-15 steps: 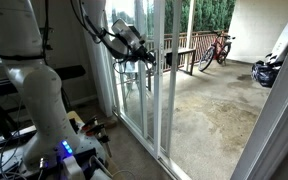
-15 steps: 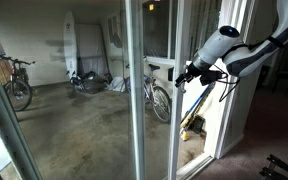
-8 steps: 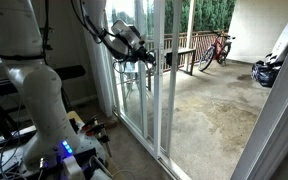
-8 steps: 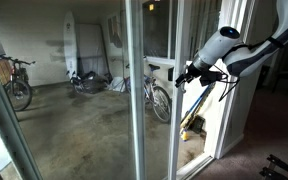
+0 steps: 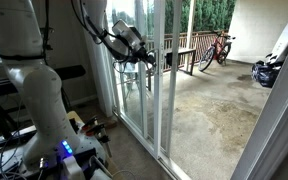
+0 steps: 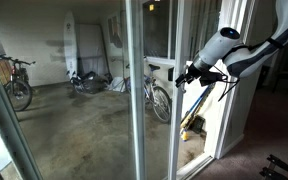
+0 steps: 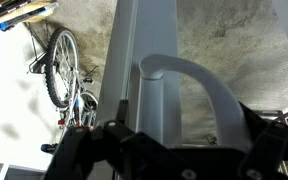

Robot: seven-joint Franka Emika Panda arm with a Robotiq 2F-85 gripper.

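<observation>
Nothing has shifted since a moment ago. The concrete patio floor [image 5: 209, 110] fills the upper right, the sliding door [image 6: 136, 100] stands centre (bicycle [image 7: 60, 68] beyond, upper left), and its white handle [image 7: 189, 78] sits mid-frame between the wide-spread jaws of the gripper [image 7: 179, 160].

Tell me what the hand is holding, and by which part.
It cannot be told: the hand straddles the curved grey metal handle on the sliding glass door's frame, but contact is hidden.
</observation>
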